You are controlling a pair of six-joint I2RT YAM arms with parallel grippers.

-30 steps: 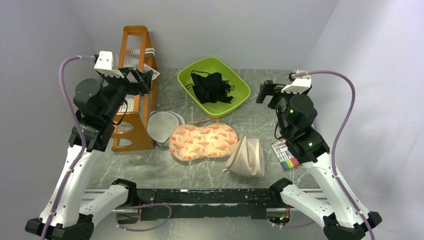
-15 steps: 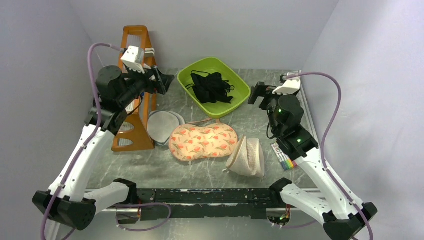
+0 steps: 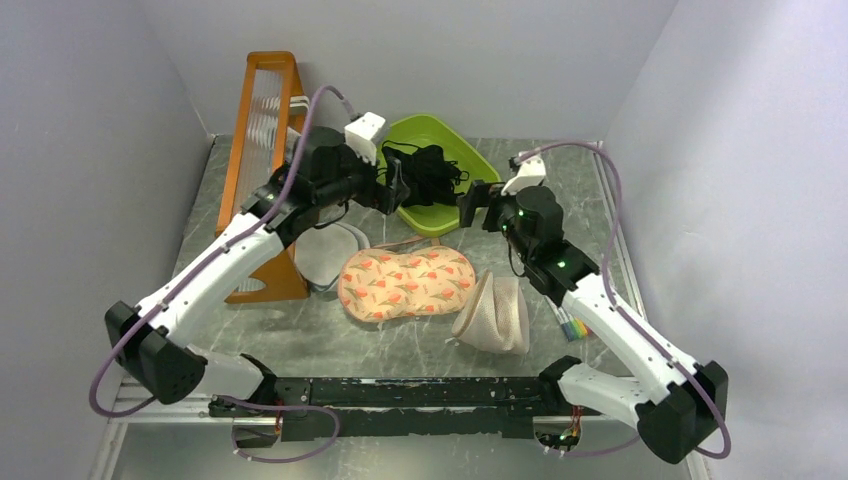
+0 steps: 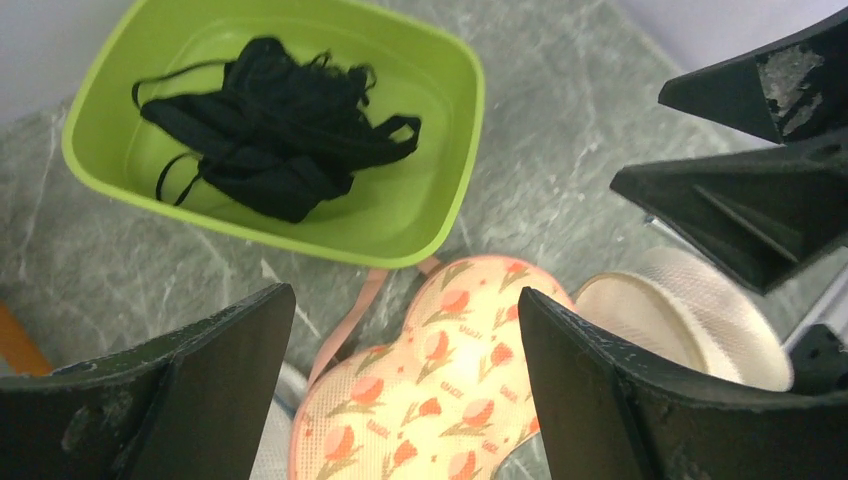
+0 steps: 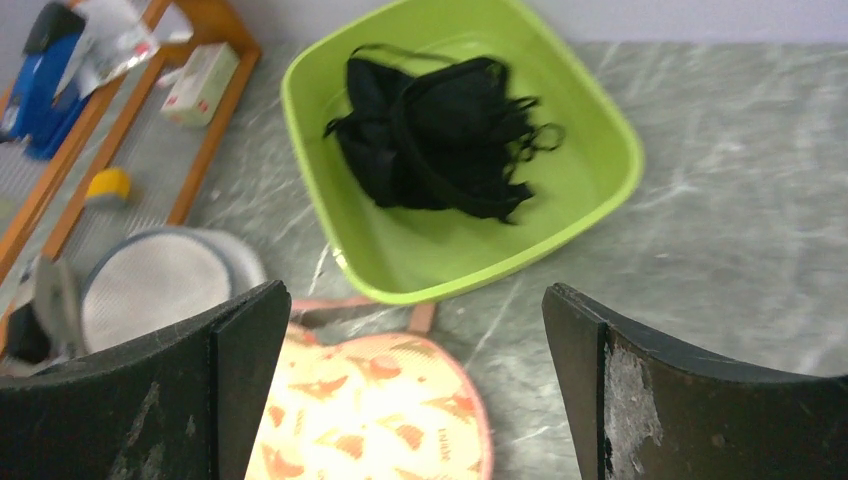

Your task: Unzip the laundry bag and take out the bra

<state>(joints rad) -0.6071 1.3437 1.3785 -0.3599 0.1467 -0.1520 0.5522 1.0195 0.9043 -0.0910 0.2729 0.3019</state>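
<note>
The laundry bag (image 3: 405,282), a peanut-shaped cream pouch with an orange-pink leaf print and pink edging, lies flat and closed at the table's middle. A pink strap runs from its back edge toward the basin. The bra is in the green basin. My left gripper (image 3: 398,190) hovers open above the bag's back edge, and the left wrist view shows the bag (image 4: 430,400) below its open jaws (image 4: 405,300). My right gripper (image 3: 470,205) faces it from the right, also open and empty (image 5: 416,295), with the bag's right lobe (image 5: 370,410) beneath.
A green basin (image 3: 478,190) holding black strappy garments (image 3: 430,172) sits just behind the grippers. An orange rack (image 3: 262,130) stands at the left. A round grey-white mesh disc (image 3: 325,252) lies left of the bag, a beige mesh pouch (image 3: 495,312) on its right, and a marker pack (image 3: 572,325) beyond.
Both arms have swung in from the sides toward the middle and now hover close together over the bag's back edge. Both grippers stay open. The bag has not moved.
</note>
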